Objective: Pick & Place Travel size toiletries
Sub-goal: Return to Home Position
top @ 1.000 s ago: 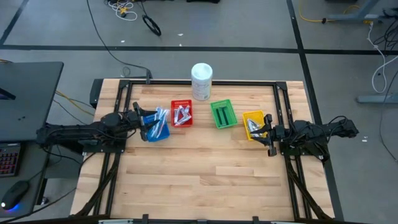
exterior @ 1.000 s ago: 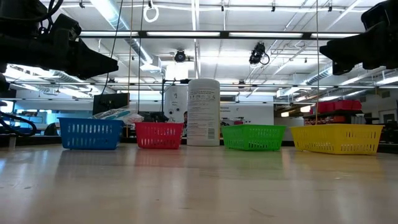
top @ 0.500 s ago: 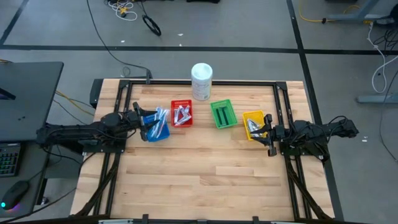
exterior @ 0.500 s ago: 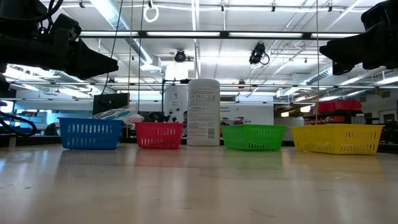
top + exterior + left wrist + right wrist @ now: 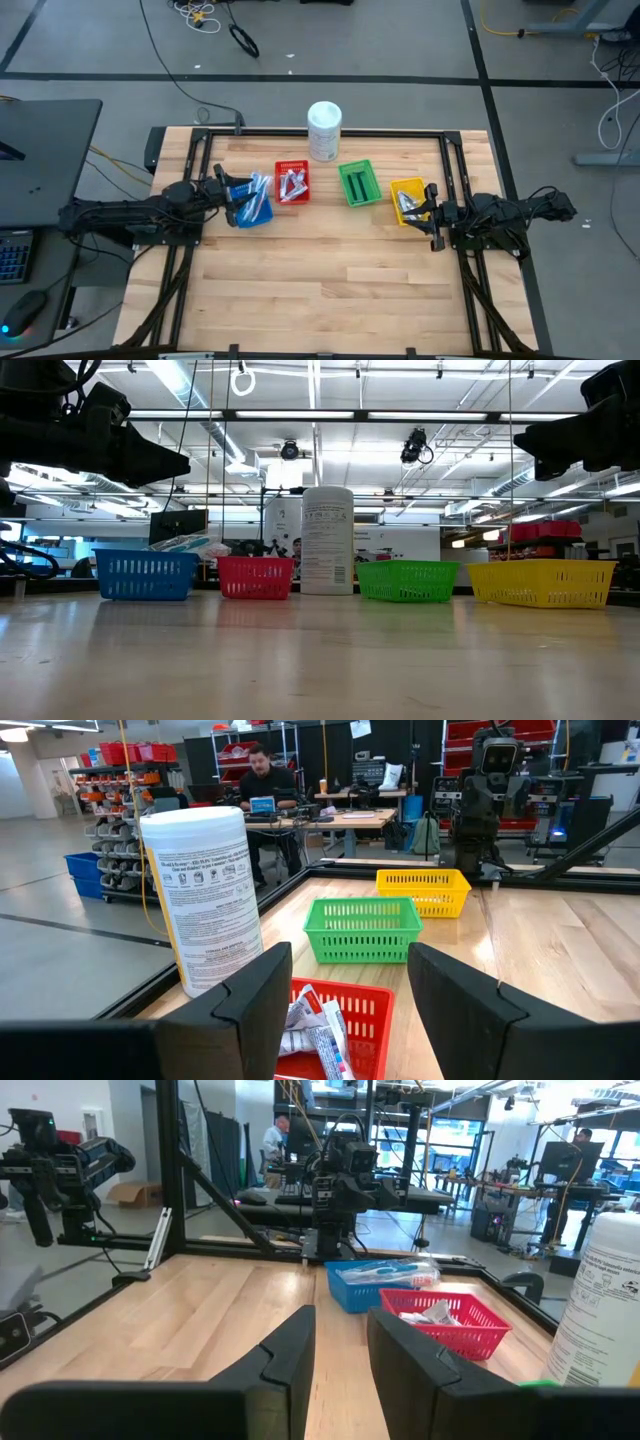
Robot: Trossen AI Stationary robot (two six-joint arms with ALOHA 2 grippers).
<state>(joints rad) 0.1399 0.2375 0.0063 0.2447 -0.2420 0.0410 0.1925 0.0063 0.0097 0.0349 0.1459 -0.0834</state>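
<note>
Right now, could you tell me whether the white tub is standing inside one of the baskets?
No, the white tub stands on the table itself, behind the red basket and the green basket.

On table [image 5: 320,660]: blue basket [image 5: 146,576], red basket [image 5: 255,577], green basket [image 5: 407,581], yellow basket [image 5: 540,582] in a row; tub [image 5: 327,540] behind red/green.

The left arm [image 5: 120,215] and right arm [image 5: 500,213] are matte black, jointed, with dark cables looped along them. Each ends in two broad, angular black fingers [image 5: 255,1010].
</note>
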